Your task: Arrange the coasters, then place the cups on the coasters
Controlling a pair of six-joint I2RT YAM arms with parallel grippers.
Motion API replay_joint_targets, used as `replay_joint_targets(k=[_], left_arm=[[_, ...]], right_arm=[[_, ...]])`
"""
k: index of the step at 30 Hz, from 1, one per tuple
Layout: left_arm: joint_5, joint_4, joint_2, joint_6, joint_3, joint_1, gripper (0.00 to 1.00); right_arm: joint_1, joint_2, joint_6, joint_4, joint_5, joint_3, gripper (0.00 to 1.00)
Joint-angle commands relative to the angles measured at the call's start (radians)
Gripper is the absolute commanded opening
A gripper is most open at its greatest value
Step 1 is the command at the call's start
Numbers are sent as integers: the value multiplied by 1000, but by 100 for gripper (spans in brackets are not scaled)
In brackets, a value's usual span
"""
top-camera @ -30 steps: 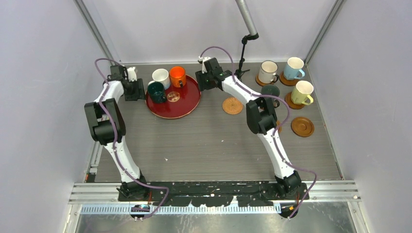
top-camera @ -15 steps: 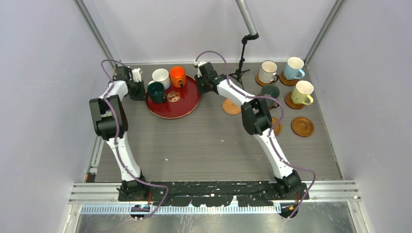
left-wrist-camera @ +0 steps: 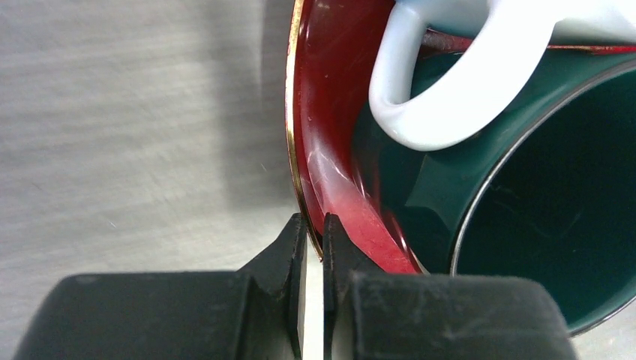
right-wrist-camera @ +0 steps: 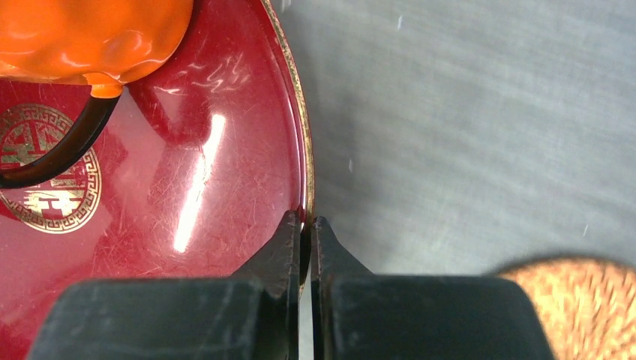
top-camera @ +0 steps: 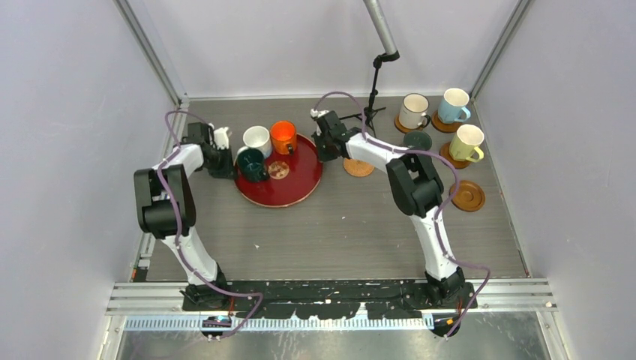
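Teamwork, looks like: left gripper (left-wrist-camera: pixel 313 225) pinches the left rim of the red tray (top-camera: pixel 289 193), right gripper (right-wrist-camera: pixel 306 225) its right rim; probably to haul its 3 cups (top-camera: pixel 257 139) toward the front of the table.

Lab enclosure: plain walls (top-camera: pixel 67 112), aluminium rail (top-camera: pixel 330 294)

Left claw (left-wrist-camera: pixel 314 226) pinches red tray (left-wrist-camera: pixel 330 112) rim beside teal mug (left-wrist-camera: pixel 555 210).

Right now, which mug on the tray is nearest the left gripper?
The dark teal mug, beside the left gripper at the tray rim; white mug and orange mug sit farther back.
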Motion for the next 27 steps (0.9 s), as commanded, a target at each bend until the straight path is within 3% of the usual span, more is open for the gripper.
replay_joint_targets(k=[1, 5, 7, 10, 12, 14, 21, 25, 27], left_arm=[[11, -88, -136, 134, -109, -6, 0], [-3, -111, -239, 175, -215, -32, 0], [-12, -122, -286, 184, -255, -48, 3], [-32, -146, -336, 186, -289, -75, 7], [-48, -156, -364, 168, -302, -77, 15], [-74, -173, -390, 152, -297, -75, 21], [-117, -232, -516, 98, -246, -34, 59], [-194, -223, -604, 55, -238, -30, 94], [-224, -218, -643, 24, -232, -25, 99]], right_arm=[[16, -153, -58, -66, -41, -192, 0], [37, -249, -44, -54, -52, -339, 1], [45, -281, -32, -60, -42, -379, 7], [47, -326, -17, -76, -29, -407, 23], [48, -361, -23, -77, 7, -421, 40], [47, -403, -44, -81, 26, -432, 50], [76, -492, -51, -176, 6, -347, 55], [142, -451, 6, -231, 29, -245, 56], [176, -417, 25, -248, 45, -195, 56]])
